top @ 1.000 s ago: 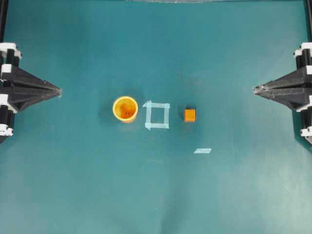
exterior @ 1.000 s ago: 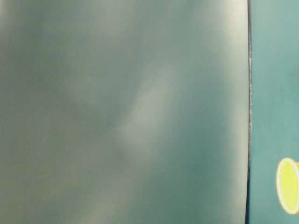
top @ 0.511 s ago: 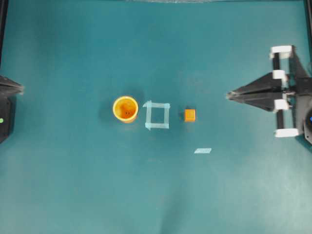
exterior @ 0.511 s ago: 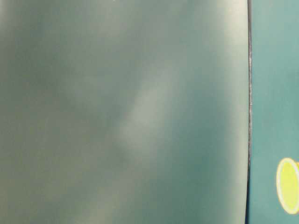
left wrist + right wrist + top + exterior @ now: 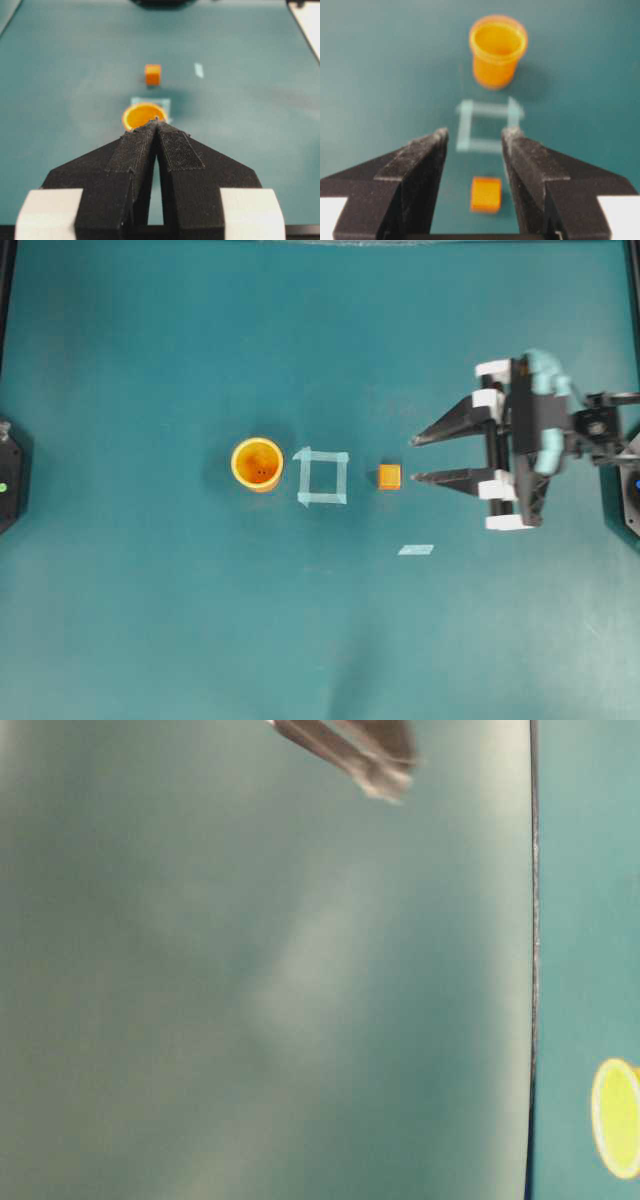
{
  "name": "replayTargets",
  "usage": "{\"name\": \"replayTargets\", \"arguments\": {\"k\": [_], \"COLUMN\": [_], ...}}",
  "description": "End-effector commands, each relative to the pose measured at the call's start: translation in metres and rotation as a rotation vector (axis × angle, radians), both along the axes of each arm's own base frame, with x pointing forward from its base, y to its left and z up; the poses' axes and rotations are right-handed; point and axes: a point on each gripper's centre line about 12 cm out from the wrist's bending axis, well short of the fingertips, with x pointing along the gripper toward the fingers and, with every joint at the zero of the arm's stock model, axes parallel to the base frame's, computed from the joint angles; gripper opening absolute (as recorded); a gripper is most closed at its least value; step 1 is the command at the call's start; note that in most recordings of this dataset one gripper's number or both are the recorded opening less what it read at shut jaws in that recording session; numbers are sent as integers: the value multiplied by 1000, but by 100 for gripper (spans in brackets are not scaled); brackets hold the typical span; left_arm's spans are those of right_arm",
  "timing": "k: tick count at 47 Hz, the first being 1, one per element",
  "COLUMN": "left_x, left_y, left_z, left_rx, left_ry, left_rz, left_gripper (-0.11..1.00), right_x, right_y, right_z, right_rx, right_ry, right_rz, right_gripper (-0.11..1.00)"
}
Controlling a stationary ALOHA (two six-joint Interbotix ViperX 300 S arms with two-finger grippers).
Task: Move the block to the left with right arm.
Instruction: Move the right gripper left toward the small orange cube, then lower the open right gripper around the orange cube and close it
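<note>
Teal tabletop [image 5: 150,620]: the orange block [image 5: 389,476] sits right of the tape square [image 5: 322,477]. Right gripper [image 5: 414,458] spread wide, lining up to straddle it; left gripper [image 5: 157,122] pinched closed, parked clear.

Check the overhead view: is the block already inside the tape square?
No. The block sits on the table right of the tape square, apart from it, with the open right gripper beside it.
</note>
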Motion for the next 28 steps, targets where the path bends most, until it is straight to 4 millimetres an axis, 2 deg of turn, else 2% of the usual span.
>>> {"name": "replayTargets", "arguments": {"k": [1, 14, 20, 28], "left_x": [0, 1, 1, 1], "left_y": [0, 0, 0, 0], "left_z": [1, 0, 0, 0], "left_rx": [0, -1, -1, -1], "left_ry": [0, -2, 0, -8], "left_rz": [4, 3, 3, 3], "left_gripper": [0, 0, 0, 0], "right_x": [15, 36, 40, 42], "right_y": [-1, -1, -1, -6], "right_z": [-3, -68, -85, -93], "right_rx": [3, 19, 21, 23], "right_ry": [49, 259, 293, 293], "right_rz": [-5, -17, -17, -31], "right_gripper": [53, 54, 56, 60]}}
